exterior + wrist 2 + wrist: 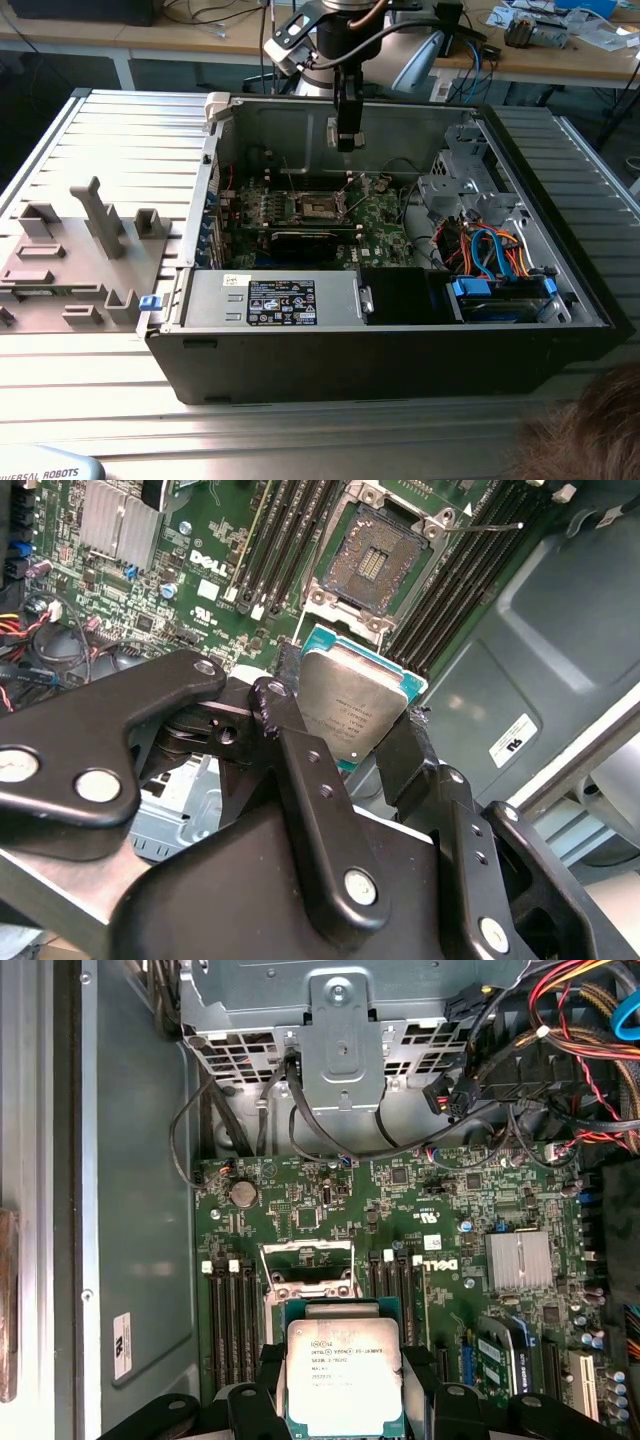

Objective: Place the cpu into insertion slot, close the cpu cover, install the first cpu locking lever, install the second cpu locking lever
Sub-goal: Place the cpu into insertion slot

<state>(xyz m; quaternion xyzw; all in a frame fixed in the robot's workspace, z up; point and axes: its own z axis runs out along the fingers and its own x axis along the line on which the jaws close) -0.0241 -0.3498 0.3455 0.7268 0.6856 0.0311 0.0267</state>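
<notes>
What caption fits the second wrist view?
The fingers grip the cpu over the motherboard, near the exposed insertion slot.

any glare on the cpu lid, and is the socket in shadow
Second wrist view: the cpu, held in the gripper, shows a pale sheen, no harsh glare; the insertion slot is evenly lit. Exterior view: the slot sits dim inside the case.

cpu (355, 705): silver-topped, clamped in claw (340, 712) | insertion slot (385, 555): dark, uncovered, empty

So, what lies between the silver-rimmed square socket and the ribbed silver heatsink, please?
Long black memory slots lie between the silver-rimmed square socket and the ribbed silver heatsink, in both wrist views.
</notes>
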